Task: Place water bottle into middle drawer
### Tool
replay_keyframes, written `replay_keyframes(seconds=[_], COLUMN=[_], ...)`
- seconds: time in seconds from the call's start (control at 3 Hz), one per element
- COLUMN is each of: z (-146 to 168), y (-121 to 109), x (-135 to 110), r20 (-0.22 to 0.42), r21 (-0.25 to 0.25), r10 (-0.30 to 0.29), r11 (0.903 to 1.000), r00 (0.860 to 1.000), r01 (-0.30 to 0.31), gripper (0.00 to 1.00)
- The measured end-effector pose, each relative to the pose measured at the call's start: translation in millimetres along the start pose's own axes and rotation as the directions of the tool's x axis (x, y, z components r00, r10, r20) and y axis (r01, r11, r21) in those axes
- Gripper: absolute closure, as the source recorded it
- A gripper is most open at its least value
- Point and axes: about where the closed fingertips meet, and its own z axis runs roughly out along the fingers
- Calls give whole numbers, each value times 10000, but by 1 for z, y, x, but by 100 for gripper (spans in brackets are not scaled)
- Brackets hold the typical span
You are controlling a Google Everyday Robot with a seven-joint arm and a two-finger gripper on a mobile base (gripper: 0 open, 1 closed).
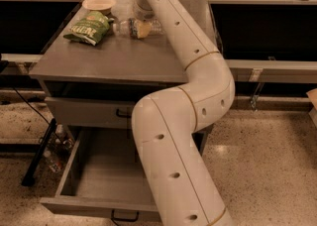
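The water bottle (pixel 128 28) lies on its side on the grey cabinet top (pixel 114 61), at the back, white cap pointing left. My gripper (pixel 143 27) reaches down from the white arm (pixel 188 56) and sits at the bottle's right end, over or against it. The middle drawer (pixel 94 175) is pulled open at the bottom of the cabinet, a plain grey tray with a black handle (pixel 124 216) on its front. The arm crosses in front of the drawer's right part and hides it.
A green chip bag (pixel 88 28) lies left of the bottle, and a pale bowl (pixel 99 4) stands behind it. A closed drawer front (pixel 84 113) sits above the open one. Black cables and a stand (pixel 37 155) are on the floor at left.
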Motion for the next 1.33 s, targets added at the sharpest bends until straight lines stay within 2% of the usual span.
replay_keyframes(seconds=[0.33, 1.0, 1.33], z=[0, -9, -84], y=[0, -5, -37], x=[0, 6, 34], r20=[0, -27, -1108], r21=[-2, 219, 1212], r10=[0, 228, 595], r11=[10000, 9995, 9916], r00=[10000, 9997, 9921], r01=[0, -228, -460], gripper=[100, 100, 100])
